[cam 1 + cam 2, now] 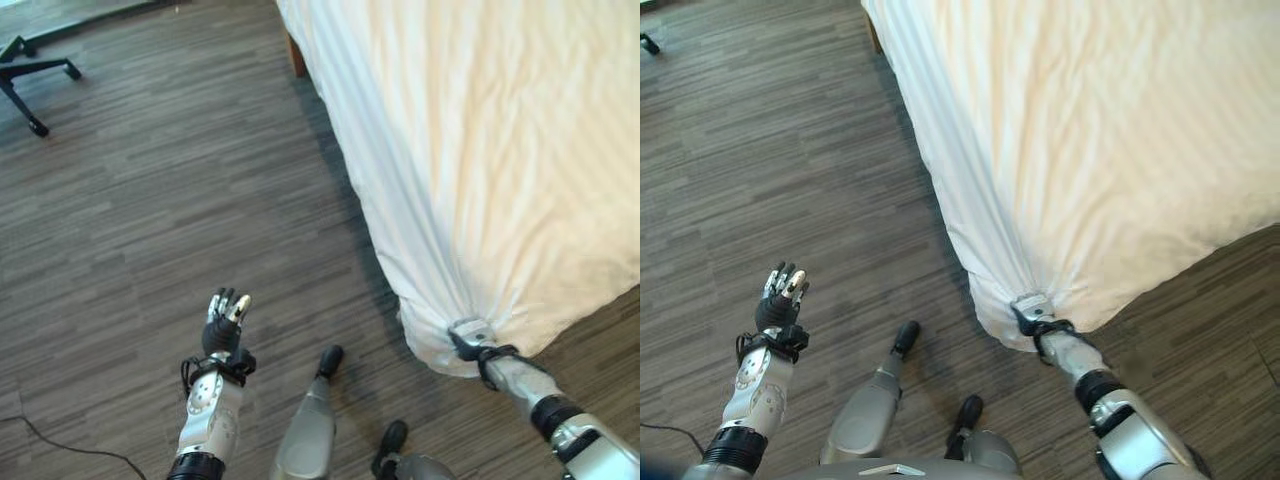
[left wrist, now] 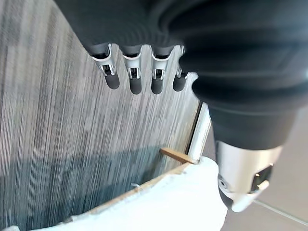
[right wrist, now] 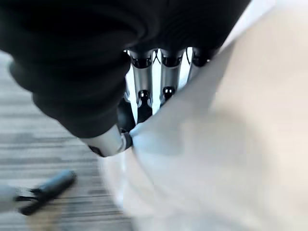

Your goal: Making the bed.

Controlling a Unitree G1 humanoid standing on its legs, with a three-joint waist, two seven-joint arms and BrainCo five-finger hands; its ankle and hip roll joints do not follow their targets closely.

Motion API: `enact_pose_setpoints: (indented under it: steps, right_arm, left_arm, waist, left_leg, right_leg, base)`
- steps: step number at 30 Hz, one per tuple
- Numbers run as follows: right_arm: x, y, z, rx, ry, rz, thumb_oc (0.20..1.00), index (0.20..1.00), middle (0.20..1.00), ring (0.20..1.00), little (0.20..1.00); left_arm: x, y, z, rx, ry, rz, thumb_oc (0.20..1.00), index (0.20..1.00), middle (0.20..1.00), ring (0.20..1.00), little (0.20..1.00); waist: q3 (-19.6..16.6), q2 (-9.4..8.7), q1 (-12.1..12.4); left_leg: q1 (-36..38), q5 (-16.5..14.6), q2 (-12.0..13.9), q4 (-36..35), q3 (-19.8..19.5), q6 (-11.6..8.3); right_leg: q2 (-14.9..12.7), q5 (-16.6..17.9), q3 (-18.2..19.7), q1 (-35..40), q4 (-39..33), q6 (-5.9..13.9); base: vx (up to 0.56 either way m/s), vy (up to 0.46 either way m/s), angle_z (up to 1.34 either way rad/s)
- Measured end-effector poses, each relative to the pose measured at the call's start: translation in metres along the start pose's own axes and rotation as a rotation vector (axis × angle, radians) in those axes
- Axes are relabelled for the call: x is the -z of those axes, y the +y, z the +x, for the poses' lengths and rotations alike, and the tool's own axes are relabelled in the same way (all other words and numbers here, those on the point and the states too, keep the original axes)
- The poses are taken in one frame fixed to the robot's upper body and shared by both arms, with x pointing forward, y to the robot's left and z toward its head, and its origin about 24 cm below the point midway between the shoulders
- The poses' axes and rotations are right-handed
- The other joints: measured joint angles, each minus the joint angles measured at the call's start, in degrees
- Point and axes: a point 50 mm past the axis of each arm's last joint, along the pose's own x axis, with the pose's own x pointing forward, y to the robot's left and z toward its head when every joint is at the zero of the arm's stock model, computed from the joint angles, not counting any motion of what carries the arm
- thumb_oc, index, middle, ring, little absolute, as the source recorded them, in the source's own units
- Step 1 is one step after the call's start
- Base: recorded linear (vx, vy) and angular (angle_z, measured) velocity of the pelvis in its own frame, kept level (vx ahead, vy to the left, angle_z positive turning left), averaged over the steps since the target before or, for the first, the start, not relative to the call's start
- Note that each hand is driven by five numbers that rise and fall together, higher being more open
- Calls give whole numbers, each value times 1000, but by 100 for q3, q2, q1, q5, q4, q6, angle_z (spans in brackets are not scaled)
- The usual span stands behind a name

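my right hand [image 1: 472, 338] is pinching the duvet [image 1: 500, 150] corner, bed stretching ahead | my left hand [image 1: 224, 322] is hanging open, empty | risk: cloth slipping from fingers if pulling hard

- Bright daylight washes out the white duvet [image 1: 500, 150], nearly glaring.
- A soft shadow edges the wooden floor [image 1: 150, 200] beside the bed.
- The right wrist view is blurred.

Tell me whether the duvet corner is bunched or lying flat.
Bunched: the white duvet gathers to a point where the right hand pinches its corner, folds fanning out from it.
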Motion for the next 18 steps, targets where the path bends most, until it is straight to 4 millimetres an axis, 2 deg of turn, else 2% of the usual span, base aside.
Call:
enact_pose_setpoints:
  steps: [3, 4, 6, 7, 8, 9, 10, 11, 12, 13, 14, 15, 16, 18]
  right_arm:
    - [-10, 7, 1, 5, 36, 135, 200, 200, 200, 200, 200]
    - [-13, 7, 1, 4, 33, 156, 344, 344, 344, 344, 344]
    - [-13, 12, 0, -13, 35, 186, 344, 344, 344, 344, 344]
    - [-15, 15, 0, -21, 35, 201, 1000, 1000, 1000, 1000, 1000]
    - [-17, 17, 0, -31, 34, 210, 1000, 1000, 1000, 1000, 1000]
    - [-20, 33, -3, -113, 69, 342, 1000, 1000, 1000, 1000, 1000]
    - [-23, 71, -18, -292, 111, 421, 1000, 1000, 1000, 1000, 1000]
    - [-27, 112, -44, -469, 145, 455, 1000, 1000, 1000, 1000, 1000]
    - [-37, 181, -108, -774, 221, 509, 1000, 1000, 1000, 1000, 1000]
    - [-39, 203, -138, -890, 251, 518, 1000, 1000, 1000, 1000, 1000]
    - [-39, 228, -181, -1029, 294, 515, 1000, 1000, 1000, 1000, 1000]
    - [-38, 236, -198, -1082, 312, 521, 1000, 1000, 1000, 1000, 1000]
    - [-37, 239, -205, -1100, 325, 530, 1000, 1000, 1000, 1000, 1000]
    - [-32, 240, -208, -1101, 334, 521, 1000, 1000, 1000, 1000, 1000]
  left_arm:
    - [5, 10, -7, -33, 16, 6, 1000, 1000, 1000, 1000, 1000]
    - [7, 13, -10, -41, 24, 9, 1000, 1000, 1000, 1000, 1000]
    - [8, 14, -11, -44, 28, 11, 1000, 1000, 1000, 1000, 1000]
    - [7, 13, -10, -42, 25, 10, 1000, 1000, 1000, 1000, 1000]
    - [6, 13, -10, -41, 23, 10, 1000, 1000, 1000, 1000, 1000]
    - [8, 15, -12, -48, 33, 14, 1000, 1000, 1000, 1000, 1000]
    - [11, 15, -13, -44, 46, 18, 1000, 1000, 1000, 1000, 1000]
    - [11, 14, -13, -37, 46, 18, 1000, 1000, 1000, 1000, 1000]
    - [8, 17, -12, -51, 37, 15, 1000, 1000, 1000, 1000, 1000]
    - [8, 20, -13, -60, 40, 14, 1000, 1000, 1000, 1000, 1000]
    - [11, 26, -16, -82, 51, 16, 1000, 1000, 1000, 1000, 1000]
    - [12, 25, -16, -77, 61, 14, 1000, 1000, 1000, 1000, 1000]
    - [12, 25, -15, -69, 63, 13, 1000, 1000, 1000, 1000, 1000]
    - [16, 22, -16, -55, 75, 2, 1000, 1000, 1000, 1000, 1000]
  waist:
    - [-58, -70, -147]
    - [-116, -94, -149]
    - [-209, -135, -150]
    - [-241, -149, -165]
    - [-283, -159, -199]
    - [-329, -184, -247]
    - [-466, -196, -254]
    - [-524, -194, -262]
    - [-541, -201, -308]
    - [-565, -163, -403]
    - [-609, -100, -620]
    - [-627, -65, -687]
    - [-656, -32, -732]
    - [-747, 80, -751]
  left_leg:
    - [164, 44, 21, -102, 57, 58]
    - [212, 43, 11, -111, 103, 58]
    - [266, 42, -18, -114, 134, 59]
    - [279, 45, -24, -114, 128, 63]
    - [293, 45, -31, -114, 127, 64]
    - [374, 37, -58, -120, 137, 78]
    - [388, 9, -73, -121, 155, 119]
    - [393, 1, -83, -121, 152, 131]
    - [403, 1, -88, -121, 231, 135]
    - [413, 1, -79, -121, 272, 135]
    - [457, -4, -36, -122, 308, 129]
    - [473, -16, 13, -122, 341, 112]
    - [480, -22, 57, -123, 370, 105]
    - [500, -58, 129, -128, 418, 57]
  right_leg:
    - [-29, -6, 64, 61, 68, 29]
    - [-54, -13, 106, 78, 95, 38]
    - [-91, -10, 134, 119, 95, 48]
    - [-100, -8, 126, 132, 103, 51]
    - [-115, -8, 126, 139, 121, 51]
    - [-145, -9, 165, 215, 124, 53]
    - [-162, -11, 230, 225, 122, 55]
    - [-175, -12, 282, 229, 122, 57]
    - [-187, -9, 399, 240, 37, 82]
    - [-169, 25, 434, 260, -17, 110]
    - [-120, 66, 530, 282, -86, 113]
    - [-68, 142, 577, 369, -243, 105]
    - [-27, 210, 594, 405, -347, 88]
    - [35, 235, 645, 399, -406, 79]
  base:
    - [27, 47, -7]
    - [12, 13, -13]
    - [37, 17, -7]
    - [57, 17, -2]
    - [61, 11, 3]
    - [0, 0, 0]
    - [36, 5, -1]
    - [54, 10, -16]
    - [43, 7, -21]
    - [71, -10, -41]
    - [50, -17, -36]
    - [65, -20, -35]
    - [34, -8, -22]
    - [28, -10, -14]
